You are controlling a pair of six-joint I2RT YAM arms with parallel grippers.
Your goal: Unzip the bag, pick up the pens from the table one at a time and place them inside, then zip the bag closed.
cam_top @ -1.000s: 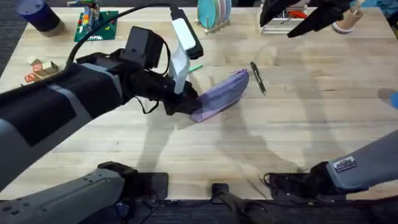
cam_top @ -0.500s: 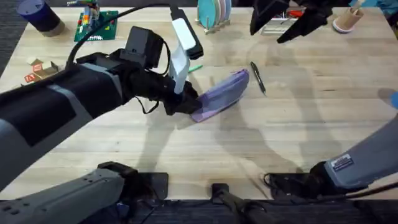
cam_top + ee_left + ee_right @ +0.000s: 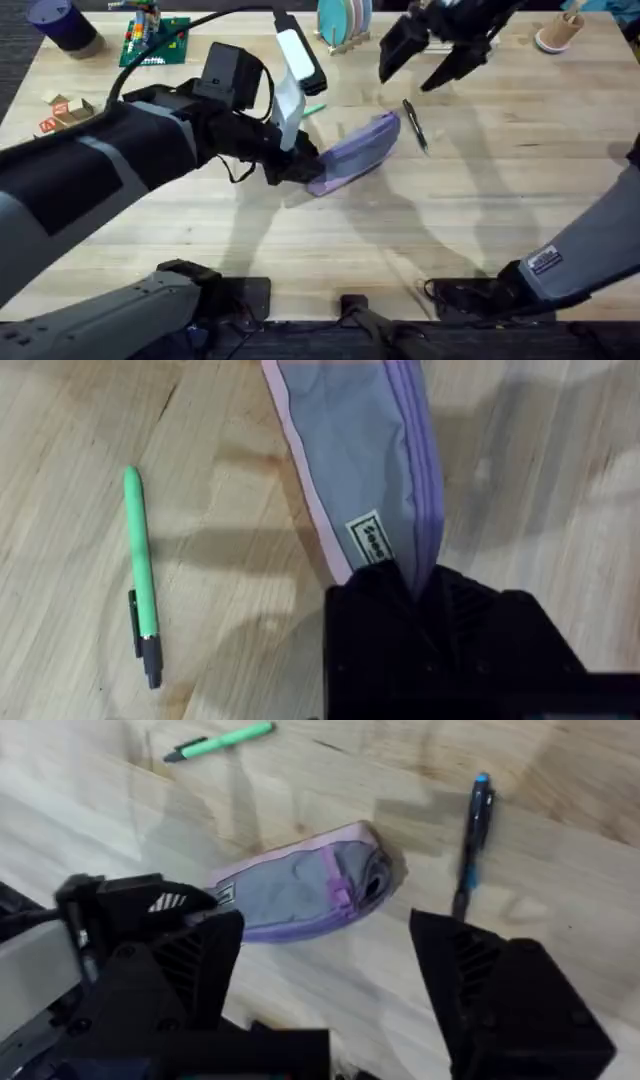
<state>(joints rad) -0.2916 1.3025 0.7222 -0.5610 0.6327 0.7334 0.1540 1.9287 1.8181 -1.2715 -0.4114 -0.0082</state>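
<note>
The left gripper (image 3: 300, 165) was pinched on the near-left end of the lavender pencil pouch (image 3: 358, 150), which lay slanted on the wooden surface (image 3: 480, 210) near its middle — its far end pointing up and right. In the left wrist view the black fingers (image 3: 400, 610) clamped the fabric beside a small label. The right gripper (image 3: 430, 55) hung above the far side of the surface, its fingers spread wide, touching nothing. The black pen (image 3: 414, 125) lay just right of the pouch's far end. The green pen (image 3: 314, 108) lay on the pouch's far-left side, partly hidden by the left arm.
</note>
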